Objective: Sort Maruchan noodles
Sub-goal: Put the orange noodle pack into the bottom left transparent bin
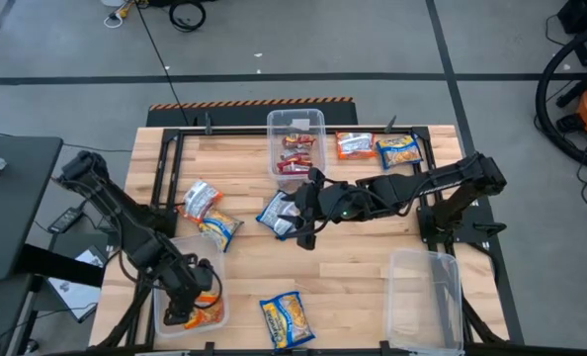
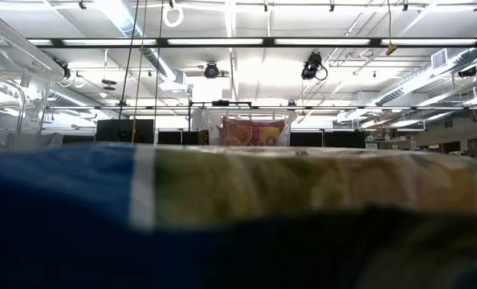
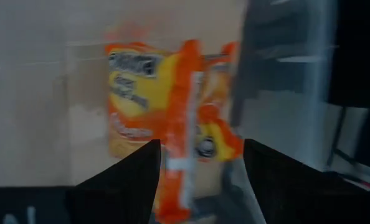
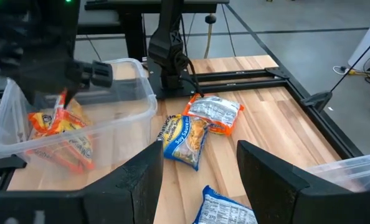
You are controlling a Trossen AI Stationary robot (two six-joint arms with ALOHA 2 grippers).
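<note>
1. While my left gripper [image 1: 190, 302] hangs inside the clear bin [image 1: 161, 259] at the table's near left corner, its fingers stand apart around an upright orange packet [image 3: 180, 134], which looks released onto the orange ones [image 4: 54, 134] lying there.
2. To finish this drop cleanly, I would lift straight up, so neither finger drags the packet back over the bin wall.
3. My right gripper [image 1: 303, 220] hovers mid-table with fingers apart and nothing between them, right over a blue packet [image 1: 276, 212].
4. For that pick I would come down squarely across the packet's short width.
5. Loose packets remain: a pair [image 1: 209, 212] left of centre, two [image 1: 377, 147] at the far edge, one [image 1: 285, 318] near the front.
6. Red packets [image 1: 295, 153] sit in the far bin [image 1: 295, 121]; the near right bin [image 1: 424, 297] looks empty.
</note>
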